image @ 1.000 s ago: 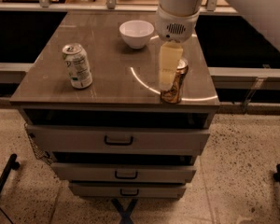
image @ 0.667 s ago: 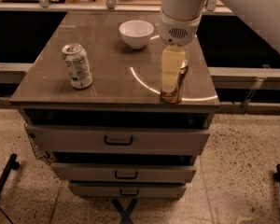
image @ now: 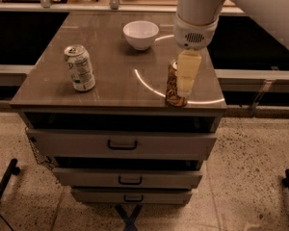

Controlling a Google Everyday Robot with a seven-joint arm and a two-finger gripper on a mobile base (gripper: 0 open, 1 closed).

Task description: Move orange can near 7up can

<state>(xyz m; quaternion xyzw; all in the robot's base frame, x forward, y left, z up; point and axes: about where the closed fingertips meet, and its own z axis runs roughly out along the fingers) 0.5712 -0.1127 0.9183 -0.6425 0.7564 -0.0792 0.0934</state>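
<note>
Robot gripper [image: 185, 83] sits low at the front right corner of the cabinet top [image: 111, 83], its pale end overlapping the right side of the orange can [image: 171, 88]. I cannot tell from here whether it has clamped the can or only rests against it, so I log the grasp as unconfirmed.

Nearest me: three drawers [image: 122, 145] under the top, all pushed in. They do not bear on the job.

Front edge: the orange can stands upright, close to the front lip and not far from the right side. There is little margin there. My reading is that the arm comes straight down from above for that reason, since a sideways push could send the can over the lip. The white wrist housing [image: 195, 30] hangs directly over it.

Mid-depth, left: the 7up can [image: 80, 67] stands upright, well apart from the orange can. Between them lies bare wood, with a bright arc of reflected light [image: 143, 83] close to the orange can. I judge the carry not yet begun. It will run leftward along the front half of the top.

Farther back: a white bowl [image: 140, 34], behind and left of the gripper and off the line between the cans, so it should not interfere.

Far: a counter [image: 86, 6] with items too blurred to name.
</note>
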